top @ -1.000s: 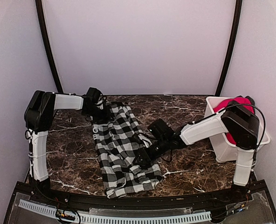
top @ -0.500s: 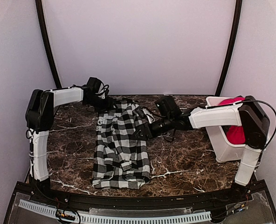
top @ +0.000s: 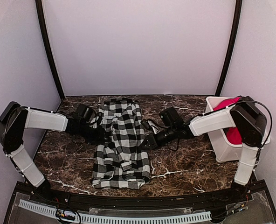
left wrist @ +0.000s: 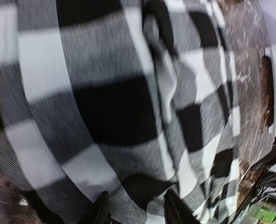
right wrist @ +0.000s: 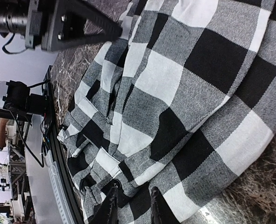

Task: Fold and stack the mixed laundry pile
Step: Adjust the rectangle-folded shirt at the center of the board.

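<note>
— Checked cloth: what's diff vs a sec ago?

— Plenty. The checked garment lay skewed, near end kicked out to the right. Now it runs straight away from me down the mid tabletop, long and narrow, near hem roughly square. Both arms were up at its far end half a sec back; they've since dropped to its middle, one per side.

— Meaning for the job?

— I read it as spread and squared, ready for a first fold, none made yet imo. Red garment sits in the white bin at far right, so we're early.

— Tools?

— Left tool is at the cloth's left edge, right tool at its right edge. Wrist cams: left fingers stand partway apart w/ checked fabric right under them. The right pair is closer together, tips over the cloth's edge. Pinching a fold or just resting on it? Can't tell on either side, so I won't call a grip.
</note>
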